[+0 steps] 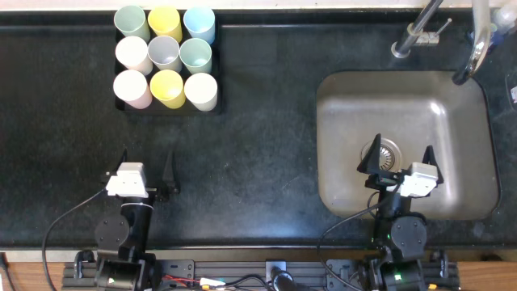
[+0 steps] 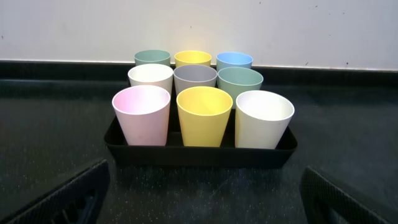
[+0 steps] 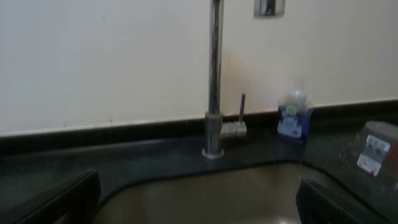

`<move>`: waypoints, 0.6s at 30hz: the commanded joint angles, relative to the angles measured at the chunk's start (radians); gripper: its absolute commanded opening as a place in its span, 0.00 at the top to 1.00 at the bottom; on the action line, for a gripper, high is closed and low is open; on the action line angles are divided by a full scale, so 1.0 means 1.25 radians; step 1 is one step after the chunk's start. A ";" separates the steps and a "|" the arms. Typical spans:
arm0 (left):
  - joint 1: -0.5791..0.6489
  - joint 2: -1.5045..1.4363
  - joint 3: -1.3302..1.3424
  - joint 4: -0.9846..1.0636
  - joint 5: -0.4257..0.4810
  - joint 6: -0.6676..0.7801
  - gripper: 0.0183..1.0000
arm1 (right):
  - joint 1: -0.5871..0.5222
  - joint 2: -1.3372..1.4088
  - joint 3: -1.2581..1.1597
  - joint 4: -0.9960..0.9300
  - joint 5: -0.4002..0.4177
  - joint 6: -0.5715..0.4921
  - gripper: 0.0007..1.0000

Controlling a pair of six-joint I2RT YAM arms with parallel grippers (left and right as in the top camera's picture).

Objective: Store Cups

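Observation:
Several cups stand upright in three rows in a black tray (image 1: 216, 103) (image 2: 199, 155) at the back left of the dark counter. The near row is a pink cup (image 1: 132, 89) (image 2: 142, 114), a yellow cup (image 1: 167, 87) (image 2: 204, 116) and a cream cup (image 1: 201, 90) (image 2: 264, 118). My left gripper (image 1: 147, 168) (image 2: 199, 193) is raised near the front edge, open and empty, facing the tray. My right gripper (image 1: 399, 156) (image 3: 199, 199) is over the sink (image 1: 339, 105) (image 3: 205, 199), open and empty.
A tall faucet (image 1: 420, 31) (image 3: 215, 81) rises behind the sink. Beside it are a blue soap bottle (image 3: 292, 118) and a small clear package (image 3: 376, 152). A light wall runs along the counter's back.

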 commanded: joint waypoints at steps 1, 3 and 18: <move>0.003 -0.008 -0.001 -0.001 0.005 0.013 0.00 | -0.002 -0.064 -0.026 -0.061 0.009 -0.002 0.00; 0.003 -0.008 -0.001 -0.001 0.005 0.013 0.00 | -0.002 -0.096 -0.025 -0.100 0.009 -0.002 0.00; 0.003 -0.008 -0.001 -0.001 0.005 0.013 0.00 | -0.002 -0.102 -0.025 -0.099 0.009 -0.002 0.00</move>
